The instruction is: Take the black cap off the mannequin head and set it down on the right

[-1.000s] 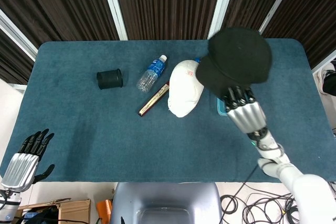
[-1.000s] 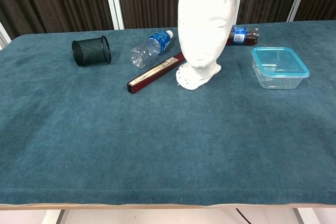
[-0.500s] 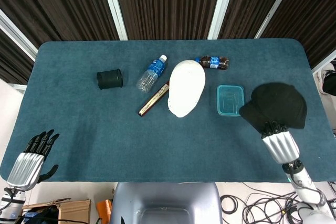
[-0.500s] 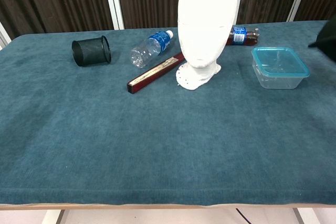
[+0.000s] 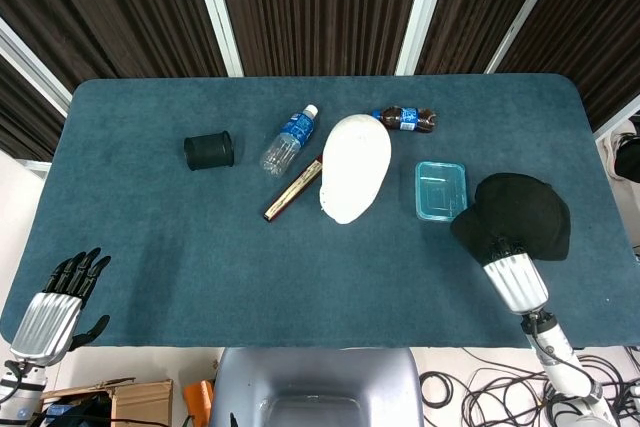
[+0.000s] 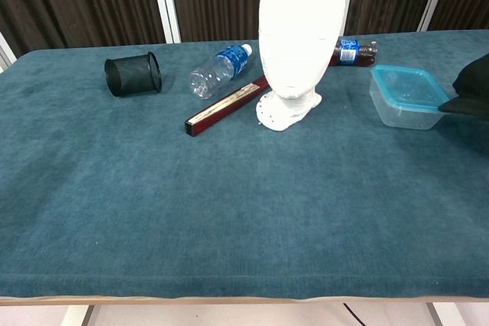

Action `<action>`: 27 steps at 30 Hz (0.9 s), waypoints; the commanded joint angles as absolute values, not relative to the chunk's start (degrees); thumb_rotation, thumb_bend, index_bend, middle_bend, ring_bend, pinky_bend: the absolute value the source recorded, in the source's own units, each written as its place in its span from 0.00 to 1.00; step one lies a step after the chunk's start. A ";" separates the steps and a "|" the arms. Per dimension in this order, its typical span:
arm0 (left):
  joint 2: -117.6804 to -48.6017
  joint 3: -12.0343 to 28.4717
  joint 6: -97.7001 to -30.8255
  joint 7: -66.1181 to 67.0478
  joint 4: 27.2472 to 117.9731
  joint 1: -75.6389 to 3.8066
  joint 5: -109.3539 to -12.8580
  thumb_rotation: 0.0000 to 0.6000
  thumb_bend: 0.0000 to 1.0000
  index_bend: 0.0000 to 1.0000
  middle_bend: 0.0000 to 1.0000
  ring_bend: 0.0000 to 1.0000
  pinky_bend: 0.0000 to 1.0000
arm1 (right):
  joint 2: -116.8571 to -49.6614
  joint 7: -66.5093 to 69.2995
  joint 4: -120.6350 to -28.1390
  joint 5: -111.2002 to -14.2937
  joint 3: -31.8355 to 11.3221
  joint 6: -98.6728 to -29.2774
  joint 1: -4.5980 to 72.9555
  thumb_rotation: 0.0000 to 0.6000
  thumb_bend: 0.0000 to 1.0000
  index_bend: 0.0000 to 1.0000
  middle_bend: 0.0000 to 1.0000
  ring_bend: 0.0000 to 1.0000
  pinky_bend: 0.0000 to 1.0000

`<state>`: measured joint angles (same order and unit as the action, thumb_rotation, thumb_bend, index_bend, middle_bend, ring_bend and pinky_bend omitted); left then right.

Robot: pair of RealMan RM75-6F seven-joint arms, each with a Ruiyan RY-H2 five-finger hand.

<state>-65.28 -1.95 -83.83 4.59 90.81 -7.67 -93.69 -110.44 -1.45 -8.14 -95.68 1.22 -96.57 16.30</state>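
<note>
The black cap is off the white mannequin head and hangs low over the right side of the table, just right of the clear box. My right hand grips the cap at its near edge; its fingertips are hidden under the fabric. In the chest view only the cap's brim shows at the right border, beside the clear box. My left hand hovers off the table's front left corner, fingers spread and holding nothing.
A clear box with a teal lid sits between mannequin and cap. A cola bottle lies behind it. A water bottle, a dark red flat case and a black mesh cup lie left of the mannequin.
My right hand carried the cap from above the mannequin to the table's right side and lowered it, drifting slightly left toward the box, which shifted a little. The left hand barely moved.
</note>
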 commanded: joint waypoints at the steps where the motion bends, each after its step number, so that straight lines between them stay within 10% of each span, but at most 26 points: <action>1: -65.34 -1.93 -83.89 4.56 90.94 -7.73 -93.84 1.00 0.30 0.00 0.00 0.03 0.12 | -109.61 1.30 -10.59 -96.41 3.11 -93.67 14.34 1.00 0.07 0.00 0.00 0.02 0.39; 17: -65.63 -1.95 -83.27 5.12 90.88 -8.08 -93.78 1.00 0.30 0.00 0.00 0.03 0.12 | -95.42 0.82 -33.45 -102.58 10.98 -91.42 12.36 0.97 0.00 0.00 0.00 0.00 0.03; 27: -65.81 -1.98 -82.88 5.44 90.86 -8.24 -93.63 1.00 0.30 0.00 0.00 0.03 0.12 | -78.63 -8.48 -61.24 -102.65 11.43 -92.60 11.05 0.89 0.00 0.00 0.00 0.00 0.01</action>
<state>-65.80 -1.98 -82.89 5.45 90.86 -8.23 -93.63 -84.42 -4.71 -54.19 -102.43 10.99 -91.86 11.89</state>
